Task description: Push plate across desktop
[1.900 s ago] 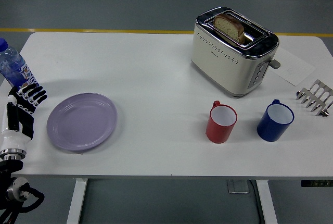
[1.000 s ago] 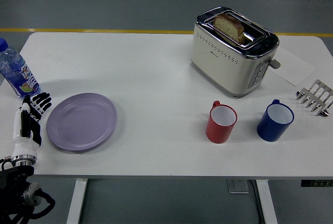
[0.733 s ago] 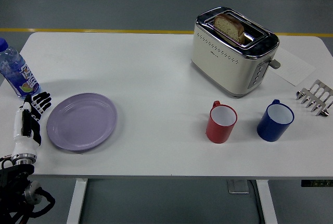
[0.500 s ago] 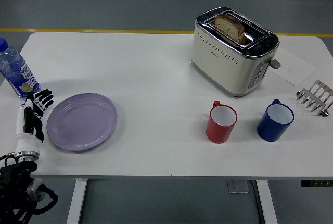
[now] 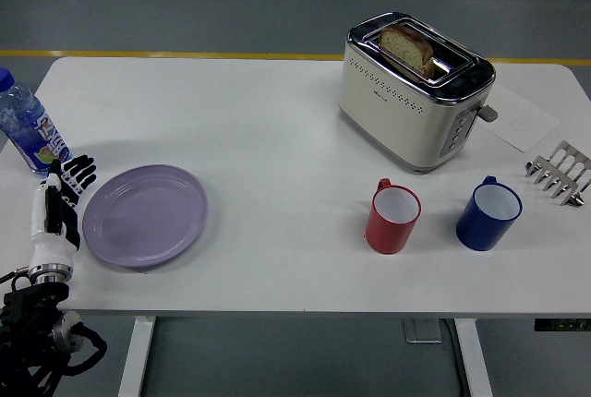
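While flat and bare on the white counter (image 5: 277, 138), lavender plate (image 5: 145, 215) far to the toaster's (image 5: 414, 90) lower left, left hand (image 5: 60, 201) just beside its left rim, fingers (image 5: 81, 171) extended and relaxed, holding nothing. Water bottle (image 5: 24, 126) upright just above that hand. One slice of bread (image 5: 408, 49) standing in the toaster's slot. Below the toaster, red mug (image 5: 392, 218) and blue mug (image 5: 488, 214) side by side, apart, both empty. Metal toast rack (image 5: 559, 173) right of the blue mug, empty
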